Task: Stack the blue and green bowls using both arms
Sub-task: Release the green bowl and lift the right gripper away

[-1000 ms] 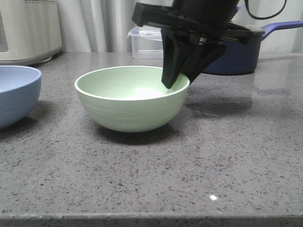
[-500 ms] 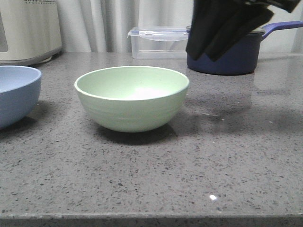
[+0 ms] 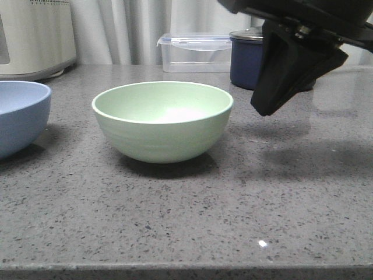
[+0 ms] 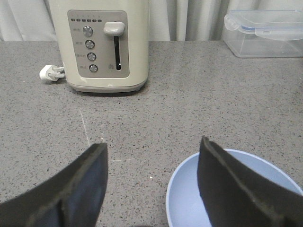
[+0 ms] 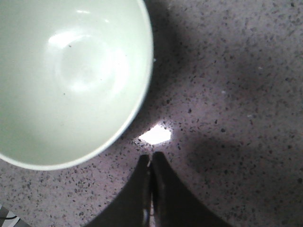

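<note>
The green bowl [image 3: 162, 119] stands upright and empty in the middle of the counter; it also shows in the right wrist view [image 5: 66, 75]. The blue bowl [image 3: 18, 114] sits at the left edge of the front view and partly shows in the left wrist view [image 4: 189, 194]. My right gripper [image 3: 260, 109] is shut and empty, hanging above the counter just right of the green bowl; its tips [image 5: 151, 157] are clear of the rim. My left gripper [image 4: 152, 147] is open, one finger [image 4: 227, 184] over the blue bowl, the other outside it. The left arm is out of the front view.
A cream toaster [image 4: 106, 45] with a white plug [image 4: 49, 72] stands at the back left. A clear lidded plastic box [image 3: 195, 51] and a dark navy saucepan [image 3: 247, 58] stand at the back, behind my right arm.
My right gripper let go of the green bowl's right rim, rose, then swung right and came down beside the bowl, now shut. The green bowl has not moved.
</note>
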You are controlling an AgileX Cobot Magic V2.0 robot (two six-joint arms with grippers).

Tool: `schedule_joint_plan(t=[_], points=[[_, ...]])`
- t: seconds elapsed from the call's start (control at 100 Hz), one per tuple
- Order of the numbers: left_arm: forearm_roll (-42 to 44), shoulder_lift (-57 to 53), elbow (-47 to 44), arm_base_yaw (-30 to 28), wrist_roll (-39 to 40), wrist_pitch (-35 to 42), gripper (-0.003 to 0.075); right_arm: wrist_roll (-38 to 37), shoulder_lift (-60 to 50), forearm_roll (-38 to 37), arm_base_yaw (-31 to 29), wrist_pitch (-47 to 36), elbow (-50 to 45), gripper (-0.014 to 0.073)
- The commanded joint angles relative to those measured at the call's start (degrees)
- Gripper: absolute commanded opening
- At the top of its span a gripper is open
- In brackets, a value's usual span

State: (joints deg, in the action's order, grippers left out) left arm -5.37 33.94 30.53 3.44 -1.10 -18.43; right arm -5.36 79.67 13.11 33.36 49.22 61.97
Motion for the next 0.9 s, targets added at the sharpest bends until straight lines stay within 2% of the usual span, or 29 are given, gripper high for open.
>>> schedule_joint_plan(t=[0.0,0.89], points=[[-0.1,0.4,2.2,0.0,0.1,4.1,0.042,0.3,-1.9,1.1,0.0,-2.8,0.7,-0.0067],[-0.1,0.4,2.2,0.0,0.1,4.0,0.042,0.3,2.7,3.7,2.0,-7.4,0.0,-0.0068]])
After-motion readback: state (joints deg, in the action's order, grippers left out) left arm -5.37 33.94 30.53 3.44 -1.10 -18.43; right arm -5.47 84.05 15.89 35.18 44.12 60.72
